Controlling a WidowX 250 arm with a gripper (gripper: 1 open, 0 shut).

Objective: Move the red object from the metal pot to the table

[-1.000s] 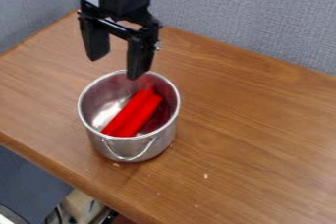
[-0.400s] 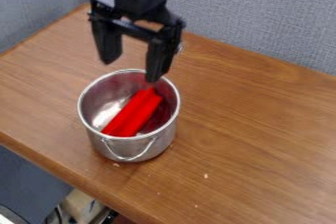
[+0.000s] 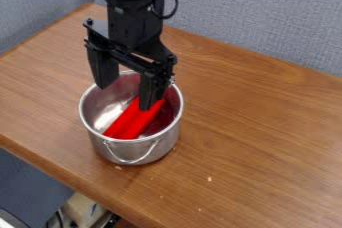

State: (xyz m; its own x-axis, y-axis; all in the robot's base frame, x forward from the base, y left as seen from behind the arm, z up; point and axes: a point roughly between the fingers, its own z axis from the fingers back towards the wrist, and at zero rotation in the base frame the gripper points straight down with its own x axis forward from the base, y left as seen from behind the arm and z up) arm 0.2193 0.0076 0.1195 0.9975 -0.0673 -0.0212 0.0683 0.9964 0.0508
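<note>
Above the metal pot (image 3: 130,150), the end effector (image 3: 127,90) points downward, its 2 fingers spread apart.

Pale blue-gray textured partitions (image 3: 254,12) meeting in a corner; soft light

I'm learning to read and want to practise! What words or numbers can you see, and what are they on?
There are none that I can read.
Red block: no writing shows.
Pot: no writing shows.
Table: no letters or numbers, just wood grain.
Gripper: no readable writing on its dark parts.
</note>
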